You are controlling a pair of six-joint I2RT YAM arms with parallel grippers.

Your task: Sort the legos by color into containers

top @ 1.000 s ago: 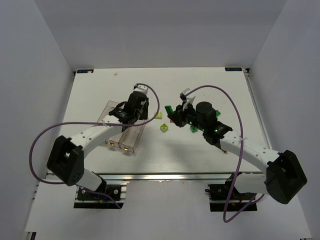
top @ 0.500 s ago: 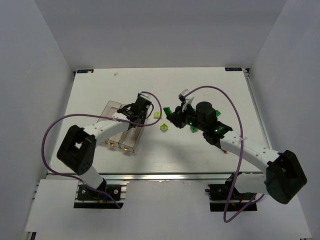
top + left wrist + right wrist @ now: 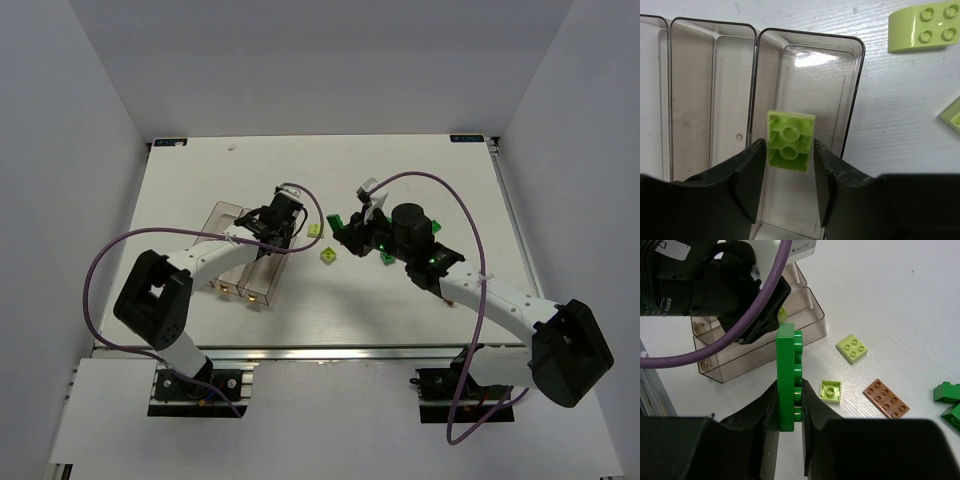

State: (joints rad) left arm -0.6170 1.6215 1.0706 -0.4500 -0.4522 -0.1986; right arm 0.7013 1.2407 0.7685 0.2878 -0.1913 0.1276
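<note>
Left gripper (image 3: 789, 146) pinches a lime brick (image 3: 791, 129) narrowly, dead over the rightmost bin (image 3: 810, 75), so a straight drop should do it, while the right gripper (image 3: 789, 390) hovers just right, clamping a green brick (image 3: 786, 355) upright.

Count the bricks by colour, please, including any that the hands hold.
Lime bricks: 3. One lime brick sits in the left hand; two others lie loose.
Dark green bricks: at least 4. One dark green brick is in the right hand; the others lie loose.
Brown bricks: 2.
Total: at least 9 in view.
</note>
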